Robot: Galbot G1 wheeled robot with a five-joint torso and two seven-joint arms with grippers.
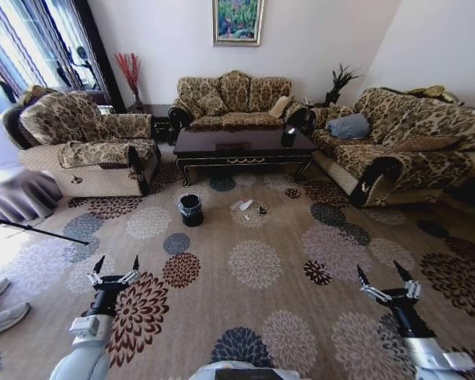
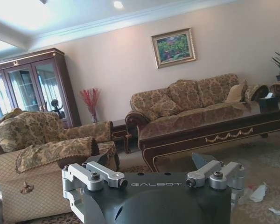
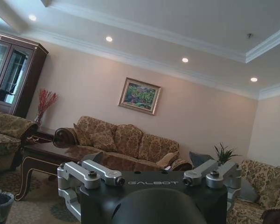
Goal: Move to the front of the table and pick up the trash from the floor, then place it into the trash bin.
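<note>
From where I sat, both arms were held low in front of the base with nothing in them: the left hand [image 1: 115,265] had its fingers spread wide, and the right hand [image 1: 385,273] was spread the same way. The trash [image 1: 245,205] lay on the floor [image 1: 301,309] well ahead of both hands, roughly between their lines and a little nearer the left one's side, just short of the table [image 1: 241,146]. The trash bin [image 1: 191,210] stood close beside the scraps, ahead of the left hand.

My worry was the approach. The bin sat near the path toward the scraps, so a drive that drifted to the left could have nudged it or tipped it. Stopping late could have put the base over the scraps or against the table's gold-trimmed edge. The carpet's busy flower medallions could also have hidden such small pieces when I came to aim a hand.

The trash itself looked tiny: a whitish crumpled piece [image 2: 258,192], a smaller white sliver [image 2: 275,211] beside it, and what I took to be a dark wrapper [image 1: 262,210], though at that range I couldn't be sure. All of it looked thin and light, likely to slide or flatten under the fingertips rather than sit up for a pinch.
</note>
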